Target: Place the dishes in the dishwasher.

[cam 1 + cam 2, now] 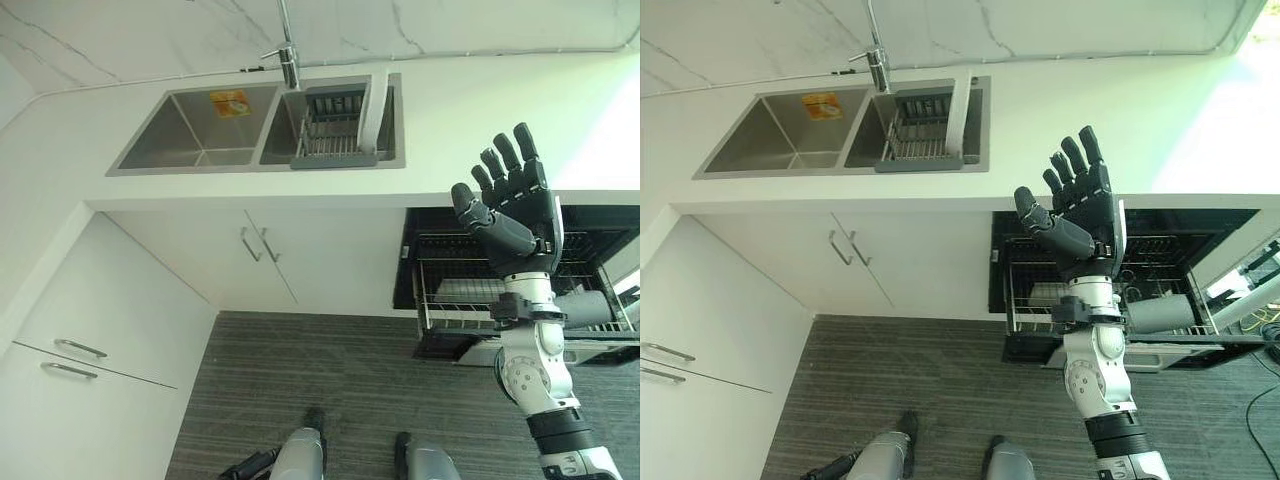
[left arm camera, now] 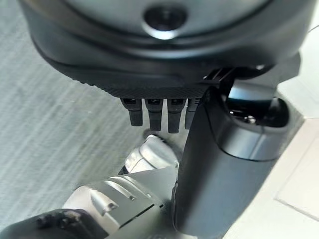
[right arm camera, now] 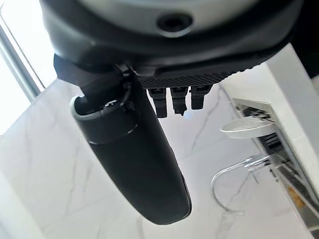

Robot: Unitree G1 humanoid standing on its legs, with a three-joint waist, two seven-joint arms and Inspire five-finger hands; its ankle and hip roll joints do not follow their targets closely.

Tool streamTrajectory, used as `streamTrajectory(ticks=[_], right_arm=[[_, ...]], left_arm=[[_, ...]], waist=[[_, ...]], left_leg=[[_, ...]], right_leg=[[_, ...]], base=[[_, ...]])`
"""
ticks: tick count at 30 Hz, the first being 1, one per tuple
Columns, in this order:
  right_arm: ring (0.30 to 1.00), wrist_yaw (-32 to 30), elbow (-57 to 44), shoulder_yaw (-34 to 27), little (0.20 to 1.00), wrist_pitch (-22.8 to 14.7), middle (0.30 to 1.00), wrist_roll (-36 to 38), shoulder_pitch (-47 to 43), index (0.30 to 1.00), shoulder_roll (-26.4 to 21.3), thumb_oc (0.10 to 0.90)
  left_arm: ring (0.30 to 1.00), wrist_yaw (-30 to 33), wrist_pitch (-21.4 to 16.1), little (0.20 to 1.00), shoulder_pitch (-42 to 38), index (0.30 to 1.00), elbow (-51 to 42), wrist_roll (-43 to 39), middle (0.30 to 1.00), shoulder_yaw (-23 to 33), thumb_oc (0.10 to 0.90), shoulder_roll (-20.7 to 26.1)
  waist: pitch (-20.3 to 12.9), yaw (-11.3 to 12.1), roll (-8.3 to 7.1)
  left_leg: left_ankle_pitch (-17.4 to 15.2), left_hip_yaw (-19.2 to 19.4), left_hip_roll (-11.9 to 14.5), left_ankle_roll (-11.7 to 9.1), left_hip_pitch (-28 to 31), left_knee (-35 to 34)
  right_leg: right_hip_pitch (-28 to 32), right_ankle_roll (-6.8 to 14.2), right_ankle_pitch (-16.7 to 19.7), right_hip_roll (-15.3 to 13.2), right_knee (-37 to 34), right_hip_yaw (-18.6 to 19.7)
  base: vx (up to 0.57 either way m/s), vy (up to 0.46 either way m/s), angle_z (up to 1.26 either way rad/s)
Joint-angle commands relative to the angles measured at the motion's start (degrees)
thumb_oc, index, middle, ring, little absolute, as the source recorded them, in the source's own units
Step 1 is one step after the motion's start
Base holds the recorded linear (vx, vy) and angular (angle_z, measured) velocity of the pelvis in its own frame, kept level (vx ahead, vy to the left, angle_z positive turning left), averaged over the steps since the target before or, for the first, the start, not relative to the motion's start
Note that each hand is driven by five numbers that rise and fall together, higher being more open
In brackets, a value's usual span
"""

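The right hand (image 1: 512,205), fingers spread and empty, is raised at frame right; the grey wire dish rack (image 1: 330,135) in the steel sink (image 1: 190,135) lies upper left of it.

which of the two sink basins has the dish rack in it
The right basin, nearest the dishwasher; a dish rack sits inside. The left basin has just a sticker.

Probably a home kitchen: double sink (image 1: 200,130), white cabinets (image 1: 250,255), open dishwasher (image 1: 480,290).
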Motion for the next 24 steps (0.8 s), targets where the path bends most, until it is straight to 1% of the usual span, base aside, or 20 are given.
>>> streamTrajectory(ticks=[1, 2, 4, 5, 7, 8, 9, 10, 11, 12, 14, 15, 19, 22, 23, 24], right_arm=[[0.900, 0.4, -9.2, -2.6, 0.900, -3.7, 0.900, -1.5, -2.2, 0.900, -0.9, 0.800], [0.900, 1.1, -8.9, -2.5, 0.900, -4.0, 0.900, -0.1, -1.6, 0.900, -0.7, 0.800], [0.900, 2.1, -8.4, -2.2, 0.900, -4.5, 0.900, 0.5, -0.1, 0.900, 0.5, 0.800], [0.900, 3.3, -7.8, -1.1, 0.900, -5.5, 0.900, 0.2, 0.3, 0.900, 1.8, 0.800], [0.900, 4.8, -7.9, -0.9, 0.900, -4.9, 0.900, 0.3, 0.6, 0.900, 2.4, 0.800], [0.900, 6.0, -7.6, -0.5, 0.900, -4.8, 0.900, 1.1, 0.4, 0.900, 2.5, 0.800], [0.900, 7.8, -7.0, 0.7, 0.900, -4.6, 0.900, 2.3, -0.5, 0.900, 2.3, 0.800], [0.900, 8.0, -6.9, 0.8, 0.900, -4.5, 0.900, 2.4, -0.6, 0.900, 2.3, 0.800], [0.900, 8.9, -6.6, 1.0, 0.900, -3.5, 0.900, 3.0, -1.4, 0.900, 2.2, 0.800], [0.900, 9.6, -5.5, 1.5, 0.900, -3.2, 0.900, 3.2, -2.8, 0.900, 2.3, 0.800], [0.900, 9.2, -4.4, 2.1, 0.900, -3.6, 0.900, 3.6, -3.8, 0.900, 1.2, 0.800], [0.900, 10.2, -4.1, 2.1, 0.900, -3.4, 0.900, 3.5, -4.2, 0.900, 1.3, 0.800], [0.900, 10.4, -4.6, 1.9, 0.900, -1.9, 0.900, 3.0, -4.9, 0.900, 1.0, 0.800], [0.900, 10.5, -4.9, 1.8, 0.900, -1.0, 0.900, 2.4, -5.3, 0.900, 0.6, 0.800], [0.900, 10.5, -5.0, 1.8, 0.900, -0.9, 0.900, 2.2, -5.4, 0.900, 0.4, 0.800], [0.900, 10.5, -5.0, 1.8, 0.900, -0.7, 0.900, 2.2, -5.4, 0.900, 0.3, 0.800]], left_arm=[[0.900, -1.2, 2.8, 0.900, 4.5, 0.900, 1.9, 9.2, 0.900, -4.1, 0.800, -2.0], [0.900, -0.8, 2.7, 0.900, 4.4, 0.900, 1.8, 9.1, 0.900, -4.5, 0.800, -1.7], [0.900, 0.5, 3.5, 0.900, 3.6, 0.900, 1.8, 9.0, 0.900, -4.8, 0.800, -0.7], [0.900, 0.3, 3.8, 0.900, 3.6, 0.900, 2.1, 9.0, 0.900, -5.1, 0.800, 0.1], [0.900, 0.6, 3.7, 0.900, 3.9, 0.900, 2.0, 8.2, 0.900, -5.3, 0.800, 0.3], [0.900, 0.9, 3.6, 0.900, 4.1, 0.900, 1.7, 7.2, 0.900, -5.3, 0.800, 0.3], [0.900, 0.4, 3.5, 0.900, 5.0, 0.900, 1.1, 4.5, 0.900, -5.0, 0.800, 0.2], [0.900, 0.4, 3.4, 0.900, 5.1, 0.900, 1.1, 4.3, 0.900, -5.0, 0.800, 0.1], [0.900, 0.5, 3.1, 0.900, 5.7, 0.900, 1.0, 3.7, 0.900, -4.3, 0.800, -0.1], [0.900, 0.6, 2.6, 0.900, 6.1, 0.900, 1.0, 2.8, 0.900, -4.0, 0.800, -0.1], [0.900, 0.9, 2.5, 0.900, 6.0, 0.900, 0.9, 2.5, 0.900, -3.9, 0.800, 0.1], [0.900, 0.5, 2.7, 0.900, 6.3, 0.900, 0.8, 2.5, 0.900, -3.7, 0.800, -0.2], [0.900, 1.0, 2.0, 0.900, 6.7, 0.900, 0.8, 2.7, 0.900, -3.9, 0.800, -1.5], [0.900, 1.0, 1.6, 0.900, 6.9, 0.900, 0.5, 2.5, 0.900, -3.9, 0.800, -1.8], [0.900, 0.7, 1.7, 0.900, 7.0, 0.900, 0.3, 2.9, 0.900, -4.0, 0.800, -1.8], [0.900, 0.3, 1.6, 0.900, 7.2, 0.900, 0.2, 3.6, 0.900, -4.1, 0.800, -1.8]], waist=[[-1.7, -0.3, -2.21], [-2.0, -0.1, -2.16], [-2.4, 0.1, -2.12], [-2.3, -0.7, -1.40], [-1.8, -1.0, -1.33], [-1.4, -1.0, -1.39], [-0.5, -0.8, -2.47], [-0.4, -0.7, -2.70], [-0.2, 0.3, -3.30], [-0.3, 1.2, -3.35], [-0.3, 0.9, -4.04], [-0.8, 1.4, -4.53], [-1.1, 1.7, -5.59], [-0.5, 2.3, -7.12], [0.0, 2.7, -7.79], [0.6, 3.1, -8.08]], left_leg=[[-2.2, 1.9, -2.3, 1.1, -0.4, 2.1], [-3.2, 0.8, -3.6, 1.7, 0.6, 2.1], [-5.2, -0.2, -6.1, 4.1, 3.1, 2.1], [-6.9, -0.8, -7.1, 6.7, 5.3, 2.1], [-7.5, 0.0, -7.2, 7.4, 6.4, 2.1], [-8.0, 0.9, -7.0, 7.5, 6.9, 2.1], [-8.3, 4.4, -6.8, 6.6, 7.6, 2.1], [-8.3, 4.9, -6.9, 6.5, 7.7, 2.1], [-8.3, 6.7, -6.8, 6.2, 8.0, 2.1], [-8.2, 7.7, -6.3, 6.2, 7.9, 2.1], [-8.0, 6.7, -7.4, 6.5, 7.7, 2.1], [-7.9, 7.5, -7.3, 6.0, 7.6, 2.1], [-7.4, 7.6, -8.1, 5.4, 8.2, 2.1], [-7.1, 7.3, -10.1, 5.7, 9.9, 2.1], [-4.9, 7.2, -10.6, 5.4, 10.5, 2.1], [-3.9, 6.6, -10.9, 5.3, 9.0, 5.8]], right_leg=[[11.8, 4.5, -2.8, 0.5, -7.8, -6.5], [12.1, 5.2, -2.5, -0.2, -7.8, -6.2], [13.4, 5.6, -1.8, -1.0, -7.8, -6.7], [13.2, 6.2, 3.4, -0.2, -7.1, -7.6], [10.6, 6.4, 4.6, 0.1, -3.7, -8.7], [9.0, 6.3, 4.9, 1.0, -3.7, -9.7], [7.9, 4.7, 3.9, 3.5, -7.8, -13.1], [7.8, 4.5, 3.5, 3.6, -7.8, -13.5], [7.4, 4.3, 3.0, 2.5, -7.8, -16.2], [7.1, 4.6, 3.6, 1.1, -7.8, -17.6], [5.8, 4.2, 3.0, 1.7, -7.8, -14.1], [5.8, 3.8, 2.1, 1.4, -7.8, -15.0], [5.5, 3.0, 1.3, 1.4, -7.8, -13.7], [5.8, 2.5, 1.3, 0.6, -7.8, -12.1], [6.1, 2.2, 1.2, 0.1, -7.8, -11.6], [6.5, 1.9, 1.2, 0.0, -7.8, -11.2]], base=[[0.16, 0.437, -0.56], [0.14, 0.305, -0.69], [0.24, 0.401, -0.81], [0.21, 0.333, -0.79], [0.07, 0.155, -0.69], [0.04, 0.027, -0.76], [0.04, -0.016, -0.87], [0.07, -0.036, -1.26], [0.03, -0.024, -1.28], [0.05, -0.090, -1.05], [0.11, -0.140, -0.85], [0.15, -0.124, -0.52], [0.14, -0.102, 0.18], [0.16, -0.137, 0.22], [0.12, -0.129, 0.18], [0.11, -0.120, 0.11]])
